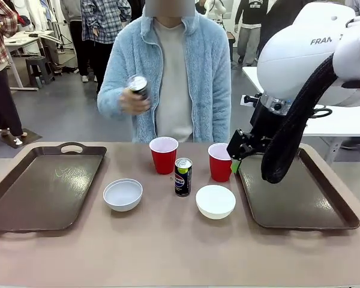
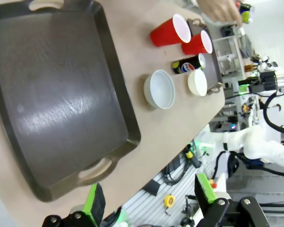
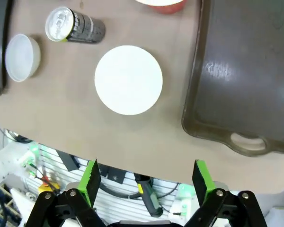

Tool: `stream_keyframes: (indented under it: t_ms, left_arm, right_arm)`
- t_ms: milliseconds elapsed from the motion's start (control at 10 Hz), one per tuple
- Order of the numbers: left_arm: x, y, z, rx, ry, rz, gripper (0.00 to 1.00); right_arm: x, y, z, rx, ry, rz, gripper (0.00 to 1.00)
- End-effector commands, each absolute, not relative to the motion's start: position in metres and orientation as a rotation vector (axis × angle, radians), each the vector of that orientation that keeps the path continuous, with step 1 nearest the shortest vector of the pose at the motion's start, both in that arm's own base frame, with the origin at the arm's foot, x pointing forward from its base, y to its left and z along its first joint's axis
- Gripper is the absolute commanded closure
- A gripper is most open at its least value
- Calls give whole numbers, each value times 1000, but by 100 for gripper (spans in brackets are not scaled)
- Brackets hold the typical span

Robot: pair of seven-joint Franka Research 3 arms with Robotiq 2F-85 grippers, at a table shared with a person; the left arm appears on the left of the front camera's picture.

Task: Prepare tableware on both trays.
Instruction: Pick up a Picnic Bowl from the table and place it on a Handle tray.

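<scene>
- left gripper (image 2: 149,191): jaws apart, empty, near left tray (image 2: 47,94)
- right gripper (image 3: 146,171): jaws apart, empty, near right tray (image 3: 246,71)
- red cups (image 1: 164,155), bowls (image 1: 122,194), black Pepsi can (image 1: 183,176): on table (image 1: 168,252) between the trays
- dark can (image 1: 138,84): in person's hand (image 1: 131,102)

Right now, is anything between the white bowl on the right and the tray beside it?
Nothing visible. Bare tabletop lies between the white bowl and the right tray, whose rim faces it directly.

Raised can (image 1: 138,85) blurred, red cup (image 3: 160,5) cut by top edge
</scene>
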State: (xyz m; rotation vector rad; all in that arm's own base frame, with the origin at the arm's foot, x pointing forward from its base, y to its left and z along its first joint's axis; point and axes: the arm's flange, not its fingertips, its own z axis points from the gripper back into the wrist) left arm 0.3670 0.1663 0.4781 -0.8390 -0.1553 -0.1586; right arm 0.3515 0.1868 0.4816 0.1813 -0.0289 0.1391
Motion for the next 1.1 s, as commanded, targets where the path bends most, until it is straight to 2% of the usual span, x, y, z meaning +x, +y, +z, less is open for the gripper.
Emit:
stream_keyframes:
  t_ms: [0, 200, 500, 1000]
  left_arm:
    - [366, 168, 479, -844, -159, -160, 0]
    - [366, 168, 479, -844, -159, -160, 0]
    - [366, 168, 479, -844, -159, -160, 0]
    - [366, 168, 479, -844, -159, -160, 0]
  right_arm:
    - [339, 181, 493, 141, -9, 108, 0]
    - [349, 185, 484, 176, -23, 136, 0]
    - [384, 229, 410, 93, -24, 121, 0]
    - [401, 239, 375, 45, -29, 148, 0]
